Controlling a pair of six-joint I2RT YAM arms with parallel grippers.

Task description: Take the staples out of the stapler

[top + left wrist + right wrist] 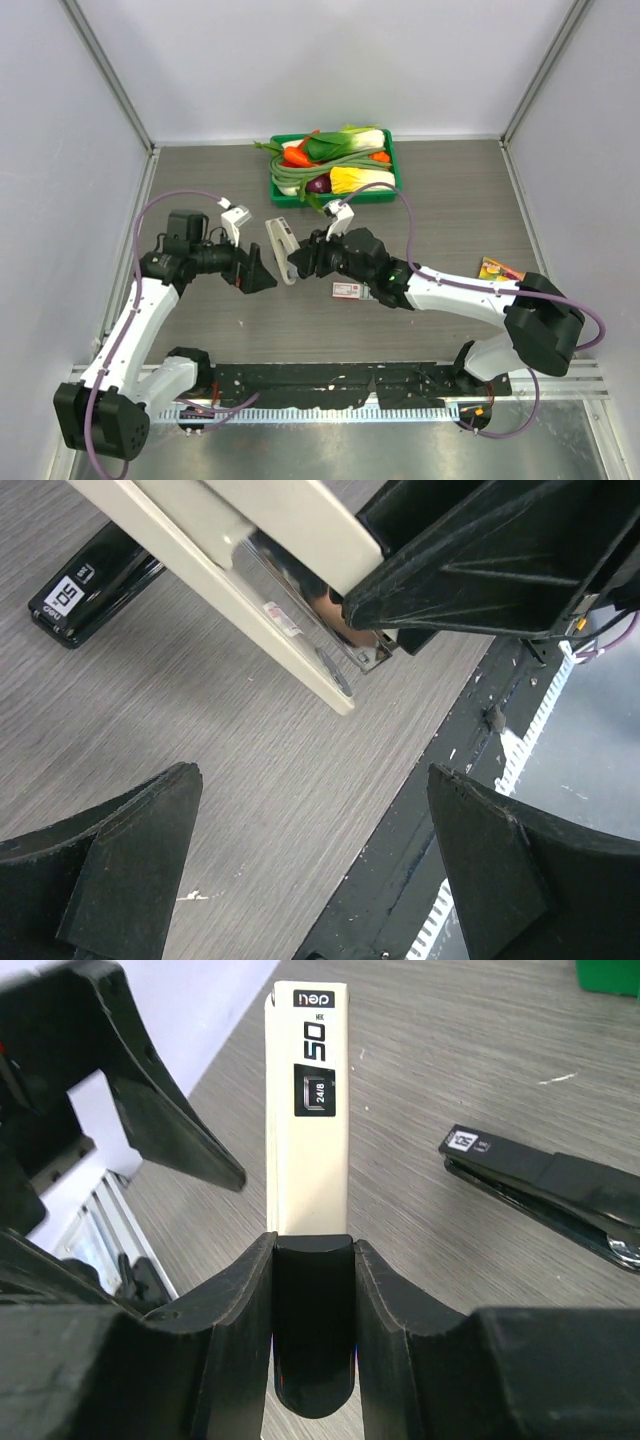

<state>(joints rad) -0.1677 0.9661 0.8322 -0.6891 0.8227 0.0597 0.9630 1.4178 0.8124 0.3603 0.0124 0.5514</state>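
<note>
Right jaws are gripping the black rear of a cream stapler [307, 1130] marked "50" and "24/8". Left jaws are gaping just beside its silvery magazine [300, 628], staples indiscernible. A black stapler [560, 1185] marked "50" is lying on the counter [480, 1050] beyond the jaws.

The cream stapler [308, 1110] carries a large "50" on its top, with "24/8" on a black square just beside it. Its small black logo patch reads "deli". The black stapler [95, 580] bears a white label reading "50".
</note>
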